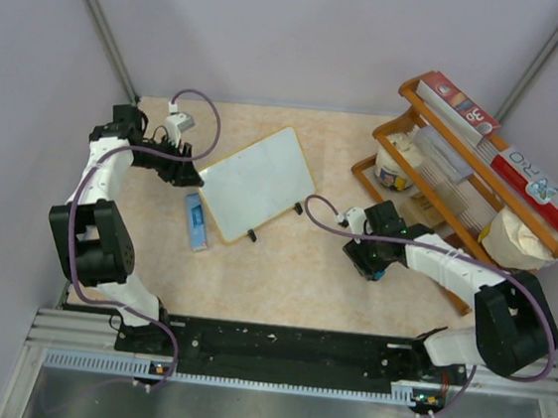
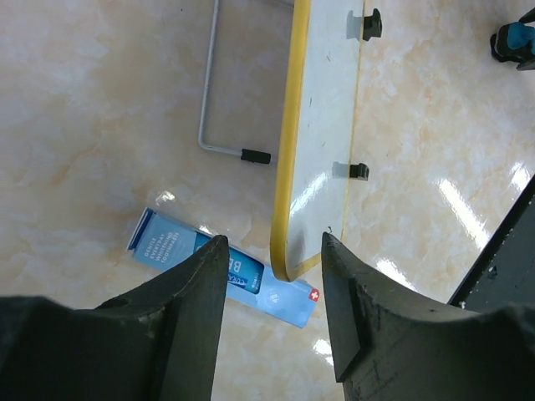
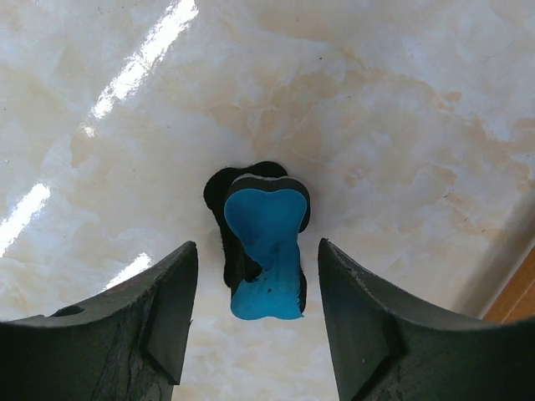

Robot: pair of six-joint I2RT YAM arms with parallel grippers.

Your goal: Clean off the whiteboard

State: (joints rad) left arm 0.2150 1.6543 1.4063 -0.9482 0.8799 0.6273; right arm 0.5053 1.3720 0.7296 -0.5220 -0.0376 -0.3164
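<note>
The whiteboard point(image 1: 257, 182) lies tilted mid-table, with a yellow-wood frame and two black feet on its near edge. My left gripper point(image 1: 189, 173) is open at its left corner. In the left wrist view the board point(image 2: 322, 142) is seen with its white face showing, and its rounded corner sits between my open fingers point(image 2: 274, 271) without being touched. The blue-and-black eraser point(image 3: 266, 242) stands on the table between the open fingers of my right gripper point(image 3: 255, 251), which do not touch it. From above, the right gripper point(image 1: 370, 261) hovers over the eraser point(image 1: 379, 274), right of the board.
A narrow blue box point(image 1: 196, 222) lies just left of the board's near corner, also under my left fingers point(image 2: 226, 266). The board's wire stand point(image 2: 211, 109) sticks out behind it. A wooden rack point(image 1: 442, 181) with boxes, a tub and a bag fills the right rear.
</note>
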